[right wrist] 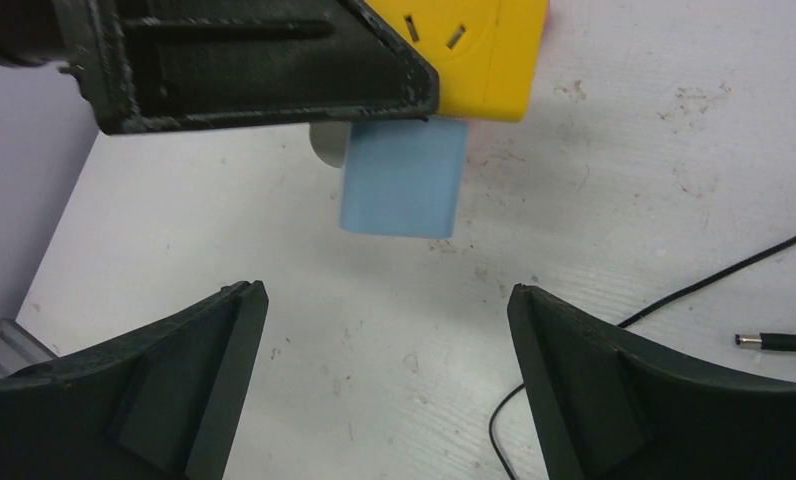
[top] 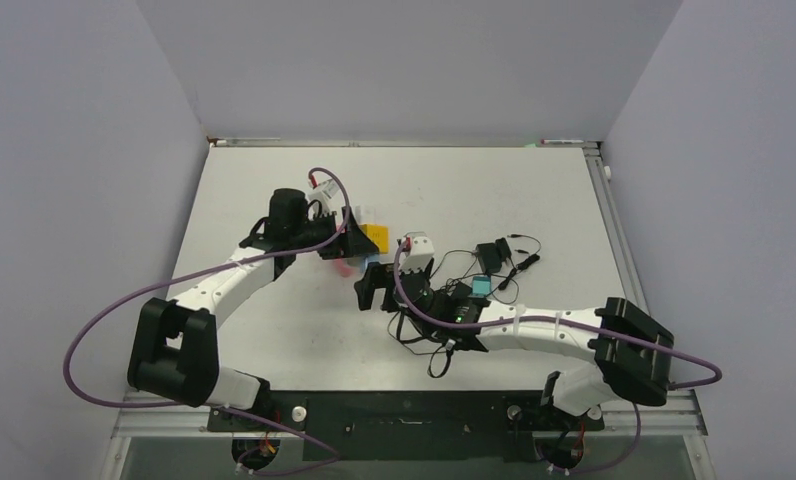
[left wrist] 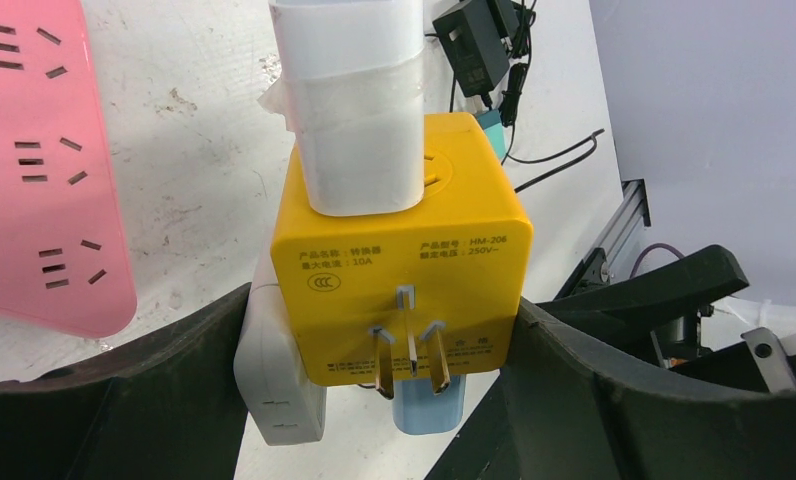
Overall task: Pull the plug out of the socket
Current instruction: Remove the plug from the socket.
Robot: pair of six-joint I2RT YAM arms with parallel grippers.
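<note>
Yellow socket (left wrist: pixel 399 270) hides most of blue plug (left wrist: pixel 424 405).

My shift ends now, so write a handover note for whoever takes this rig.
Left gripper: shut on the yellow socket cube.
Right gripper: open, empty, facing the blue plug, not touching it.
Done: nothing pulled yet. The blue plug, top white plug and side white plug all sit in the cube.
To do: probably close on the blue plug and pull it out.

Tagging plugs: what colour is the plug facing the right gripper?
The plug is light blue, clearest in the right wrist view.
</note>
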